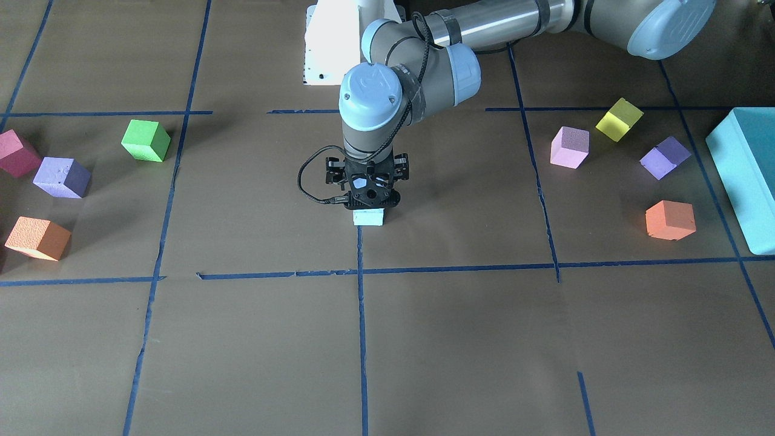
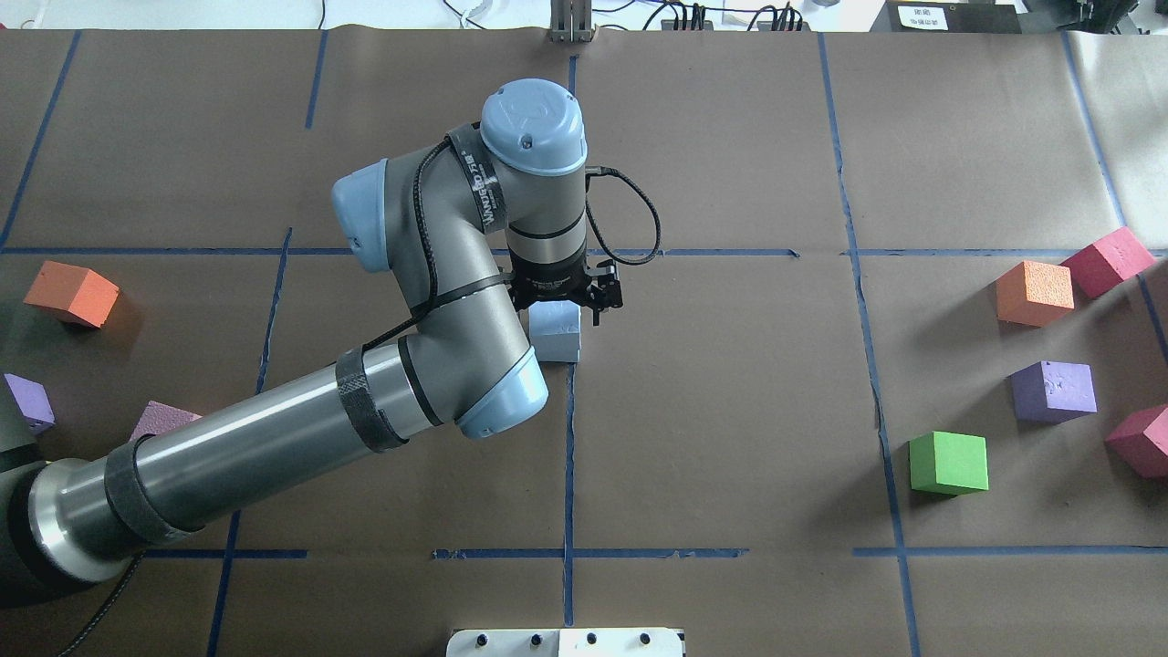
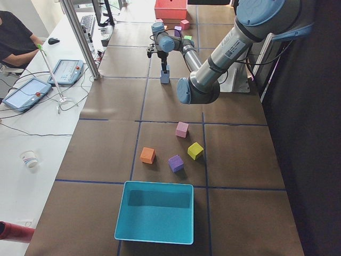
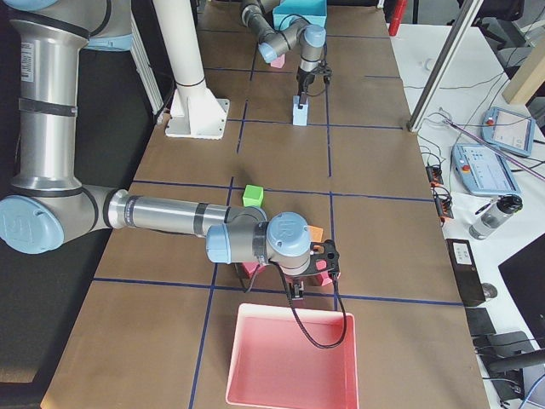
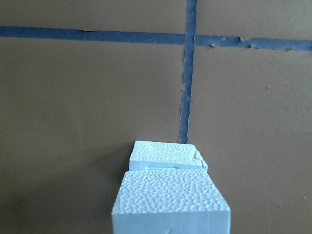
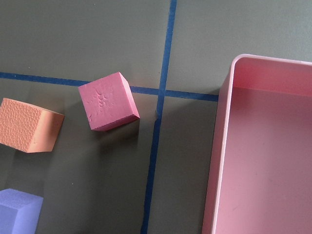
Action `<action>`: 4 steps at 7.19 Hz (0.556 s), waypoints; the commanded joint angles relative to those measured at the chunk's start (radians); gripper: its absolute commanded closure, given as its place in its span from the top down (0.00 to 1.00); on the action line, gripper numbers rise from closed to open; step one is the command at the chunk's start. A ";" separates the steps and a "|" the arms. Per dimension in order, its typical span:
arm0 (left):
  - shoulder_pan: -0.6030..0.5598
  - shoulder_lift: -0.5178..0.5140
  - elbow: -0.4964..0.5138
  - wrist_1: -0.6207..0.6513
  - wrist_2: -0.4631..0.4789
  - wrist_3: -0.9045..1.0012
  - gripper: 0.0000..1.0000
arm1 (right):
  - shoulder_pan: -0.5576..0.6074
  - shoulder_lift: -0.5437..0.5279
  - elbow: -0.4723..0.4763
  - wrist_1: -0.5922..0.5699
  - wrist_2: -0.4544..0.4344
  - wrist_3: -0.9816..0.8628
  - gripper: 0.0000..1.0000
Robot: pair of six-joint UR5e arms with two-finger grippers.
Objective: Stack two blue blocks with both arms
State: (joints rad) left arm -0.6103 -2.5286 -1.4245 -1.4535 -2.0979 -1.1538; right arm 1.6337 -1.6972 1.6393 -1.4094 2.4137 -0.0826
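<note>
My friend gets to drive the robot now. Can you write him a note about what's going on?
Left tool: directly over the blue blocks at the table's middle. Open.
Right tool: hangs beside the pink tray, near the pink and orange blocks. Open.
Blocks: upper blue block sits on the lower blue block, a little off-centre.
Done: the stack looks built.
Left: probably lift the left tool straight up so the stack stays put.
</note>
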 commanded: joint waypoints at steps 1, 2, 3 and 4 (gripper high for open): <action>-0.055 0.040 -0.180 0.181 -0.030 0.105 1.00 | 0.000 -0.010 0.001 0.003 -0.005 0.000 1.00; -0.098 0.132 -0.324 0.218 -0.033 0.167 1.00 | 0.000 -0.012 0.001 0.003 -0.004 0.000 1.00; -0.146 0.252 -0.450 0.219 -0.053 0.236 1.00 | 0.005 -0.015 0.002 0.004 -0.001 -0.002 1.00; -0.223 0.369 -0.553 0.220 -0.085 0.349 1.00 | 0.005 -0.015 0.002 0.003 -0.004 -0.002 1.00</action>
State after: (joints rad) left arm -0.7532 -2.2978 -1.8381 -1.2444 -2.1509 -0.9227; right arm 1.6368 -1.7105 1.6407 -1.4061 2.4112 -0.0839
